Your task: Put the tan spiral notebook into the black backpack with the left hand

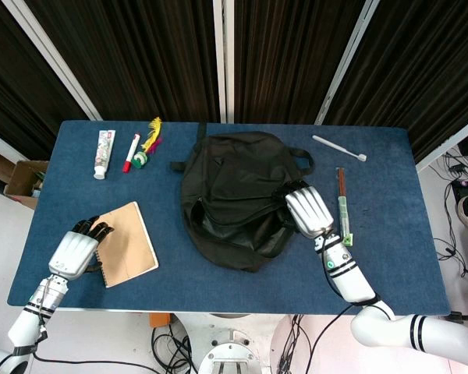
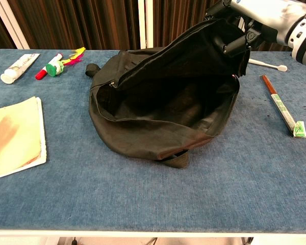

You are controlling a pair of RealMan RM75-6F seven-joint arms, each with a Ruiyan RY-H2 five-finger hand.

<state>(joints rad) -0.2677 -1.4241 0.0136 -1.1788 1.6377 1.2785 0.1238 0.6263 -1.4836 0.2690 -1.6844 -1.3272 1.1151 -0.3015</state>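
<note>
Two hands are being used at once around the black backpack [image 1: 232, 199], which is being taken as the landmark at the middle of the blue table [image 1: 390, 234]. Its mouth is being held up and open by the right hand [image 1: 308, 210], whose fingers are being closed on the upper flap at the backpack's right side; the chest view shows the dark interior being exposed toward the robot. Well to the left of the backpack, the tan spiral notebook [image 1: 127, 244] is lying flat on the table, not yet lifted. The left hand [image 1: 79, 248] is being rested at the notebook's far-from-backpack edge, dark fingertips [image 1: 92, 227] being laid over its corner; whether a real grip is being made cannot be told, since nothing is seen pinched. The step in hand is judged to be the grasping of the notebook. Next, a firm hold on the thin cover is being called for, then a lift and a carry rightward into the held-open mouth.
</note>
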